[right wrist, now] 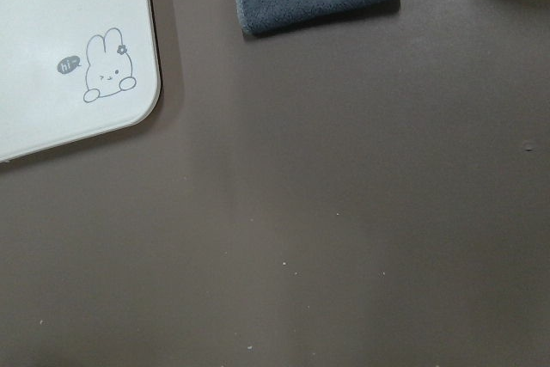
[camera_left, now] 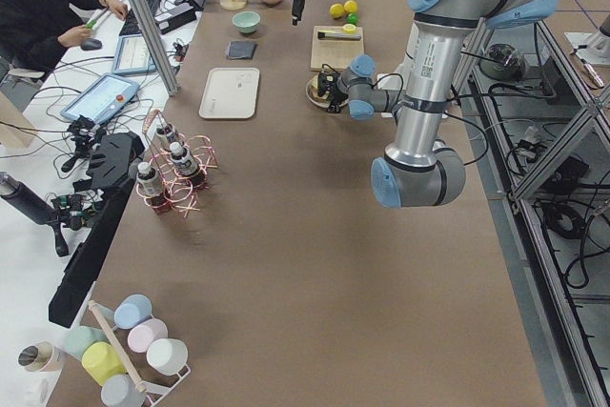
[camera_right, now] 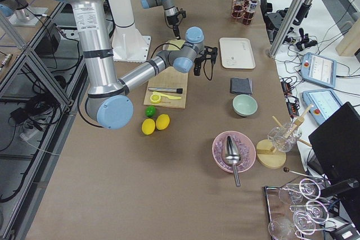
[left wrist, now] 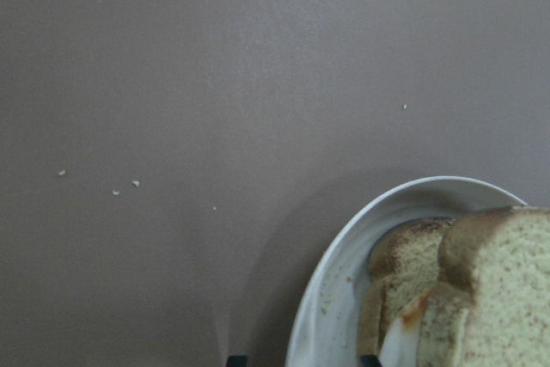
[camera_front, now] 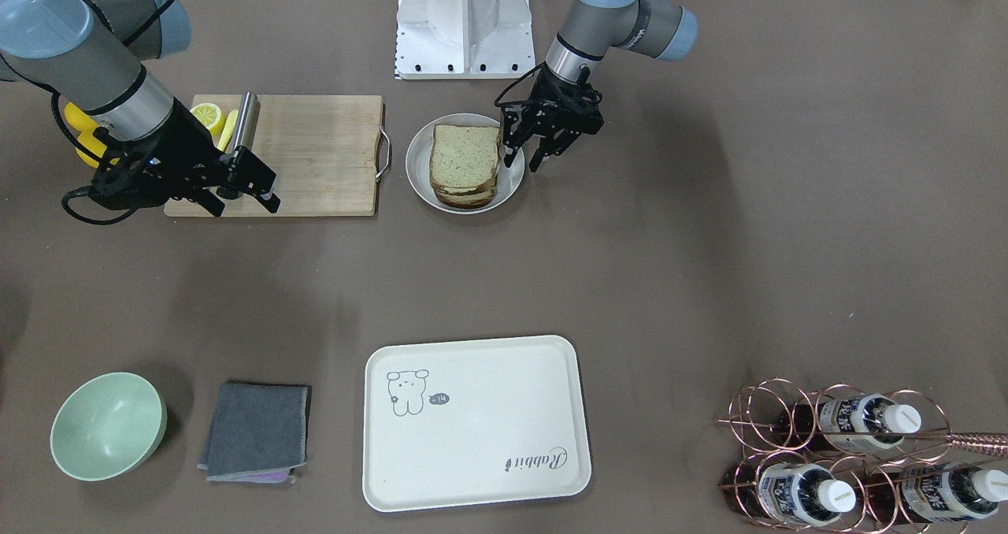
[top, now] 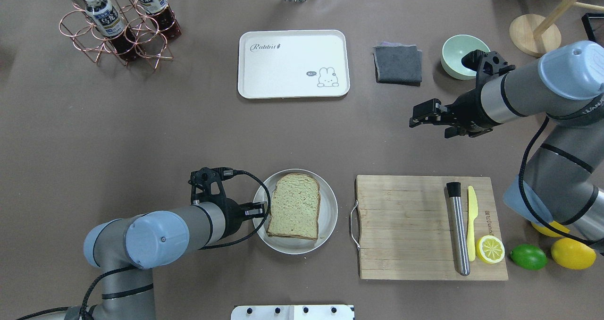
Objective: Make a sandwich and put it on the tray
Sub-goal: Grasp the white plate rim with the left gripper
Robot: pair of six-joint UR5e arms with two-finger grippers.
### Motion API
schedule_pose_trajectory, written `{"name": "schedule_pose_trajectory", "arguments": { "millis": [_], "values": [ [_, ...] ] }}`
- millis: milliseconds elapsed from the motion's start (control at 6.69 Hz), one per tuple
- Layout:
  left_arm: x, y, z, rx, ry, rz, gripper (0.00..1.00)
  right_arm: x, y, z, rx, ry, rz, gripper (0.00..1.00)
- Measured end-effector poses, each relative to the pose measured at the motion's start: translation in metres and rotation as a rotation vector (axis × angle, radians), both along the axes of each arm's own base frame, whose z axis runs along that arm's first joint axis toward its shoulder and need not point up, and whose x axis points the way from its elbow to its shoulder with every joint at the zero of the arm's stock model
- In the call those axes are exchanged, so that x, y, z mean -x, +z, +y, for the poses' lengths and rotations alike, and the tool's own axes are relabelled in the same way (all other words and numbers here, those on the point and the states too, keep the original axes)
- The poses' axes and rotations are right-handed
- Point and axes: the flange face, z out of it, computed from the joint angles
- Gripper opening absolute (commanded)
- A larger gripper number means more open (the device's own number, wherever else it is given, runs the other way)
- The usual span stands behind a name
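Grey plate (camera_front: 411,168) rim sits btwn tips of your left tool (camera_front: 522,162), half open; pinch rim only, lift level so sandwich (camera_front: 465,156) won't slide, carry to tray (camera_front: 472,432).

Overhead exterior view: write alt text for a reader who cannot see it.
A sandwich sits on a round plate near the robot, with the left gripper open at the plate's left rim. The cream tray lies empty at the far side. The right gripper hangs open in the air.
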Motion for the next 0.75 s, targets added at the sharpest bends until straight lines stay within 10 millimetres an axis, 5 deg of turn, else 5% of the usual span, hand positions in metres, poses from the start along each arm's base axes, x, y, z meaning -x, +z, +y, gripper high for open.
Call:
{"name": "schedule_pose_trajectory", "arguments": {
  "millis": [299,448,747],
  "values": [
    [-0.0027,0.0037,0.0013,0.001,0.003,-0.007,0.23,0.0,-0.0001,0.0,-0.001,0.001,0.0,0.99],
    [-0.0035,0.0054,0.0014,0.002,0.004,-0.01,0.02,-0.0001,-0.0004,0.0001,-0.001,0.001,0.0,0.99],
    [-0.0036,0.0048,0.0015,0.002,0.003,-0.008,0.0,-0.0002,-0.0003,0.0,-0.001,0.001,0.0,0.99]
  ]
}}
